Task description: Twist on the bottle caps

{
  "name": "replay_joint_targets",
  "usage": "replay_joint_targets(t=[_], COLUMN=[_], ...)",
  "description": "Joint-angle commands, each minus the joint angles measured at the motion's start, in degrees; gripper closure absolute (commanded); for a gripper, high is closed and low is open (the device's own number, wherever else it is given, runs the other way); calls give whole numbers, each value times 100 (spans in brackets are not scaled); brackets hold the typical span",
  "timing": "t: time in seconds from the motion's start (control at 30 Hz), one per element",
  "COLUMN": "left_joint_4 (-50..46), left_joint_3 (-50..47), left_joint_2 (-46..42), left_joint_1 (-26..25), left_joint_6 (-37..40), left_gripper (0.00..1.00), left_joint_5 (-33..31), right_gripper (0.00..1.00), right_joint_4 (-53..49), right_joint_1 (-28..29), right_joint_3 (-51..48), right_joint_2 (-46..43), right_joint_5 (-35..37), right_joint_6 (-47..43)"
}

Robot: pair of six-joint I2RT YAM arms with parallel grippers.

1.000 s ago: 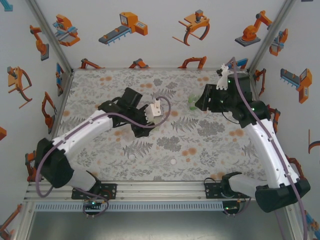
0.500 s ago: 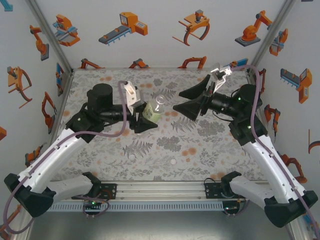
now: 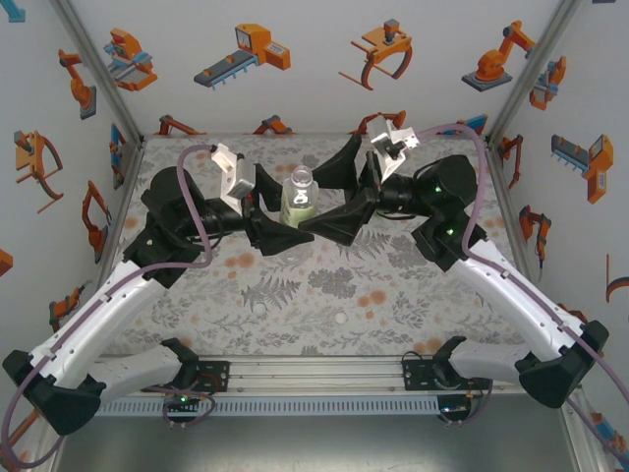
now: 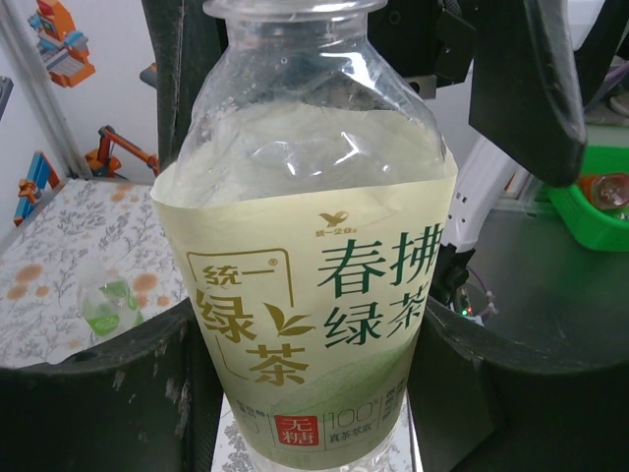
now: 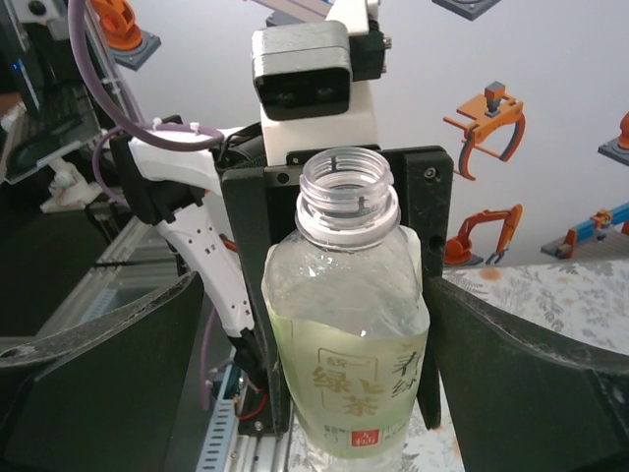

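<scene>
The taller bottle (image 3: 298, 201) with the pale yellow-green label is held upright above the back middle of the mat, its threaded neck (image 5: 349, 192) uncapped. My left gripper (image 3: 279, 209) is shut on its lower body, with dark fingers (image 4: 93, 393) pressed to both sides of the label (image 4: 305, 315). My right gripper (image 3: 311, 204) is open and straddles the same bottle (image 5: 349, 364) from the right, with a gap on each side. Two white bottle caps lie apart on the mat near the front. The squat green-tinted bottle (image 4: 110, 307) rests on the mat beyond the left fingers.
The floral mat (image 3: 393, 285) covers the table, enclosed by white walls with orange robot pictures. An aluminium rail (image 3: 314, 379) carrying both arm bases runs along the near edge. A green container (image 4: 590, 202) sits off the table.
The left arm carried the bottle up and toward the back middle. The right gripper opened wide and swung left, so its fingers now flank the bottle.
</scene>
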Motion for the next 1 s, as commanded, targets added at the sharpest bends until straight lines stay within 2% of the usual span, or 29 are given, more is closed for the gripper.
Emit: replay_joint_targets(t=[0.0,0.17,0.33,0.47,0.57,0.6,0.7,0.77,0.83,0.97], left_joint_4=[293,239,182,113,22,5,29,115,169,133], left_joint_3=[9,17,19,45,25,27,18,-20,-56,-143], left_joint_2=[-136,-145,-221,-248,-261,-273,-279,-295,-300,-315], left_joint_1=[-1,-3,-1,-2,-3,-4,-2,-4,-1,-6], left_joint_6=[-217,-195,-198,-175,-119,-119,-132,-154,-158,-134], left_gripper=[66,66,68,68,68,68,67,60,42,32], left_joint_5=[-43,-159,-338,-363,-371,-363,-355,-359,-371,-383], right_gripper=[20,29,42,59,76,78,77,76,76,76], right_joint_4=[-41,10,-105,-199,-260,-267,-254,-254,-220,-153], right_joint_1=[206,415,526,546,548,555,564,572,572,588], right_joint_3=[288,225,233,244,258,275,337,390,446,617], right_joint_2=[71,174,203,206,235,238,238,222,203,224], right_joint_5=[79,281,403,516,564,576,603,621,657,718], right_joint_6=[-487,-518,-627,-680,-763,-771,-725,-726,-734,-724])
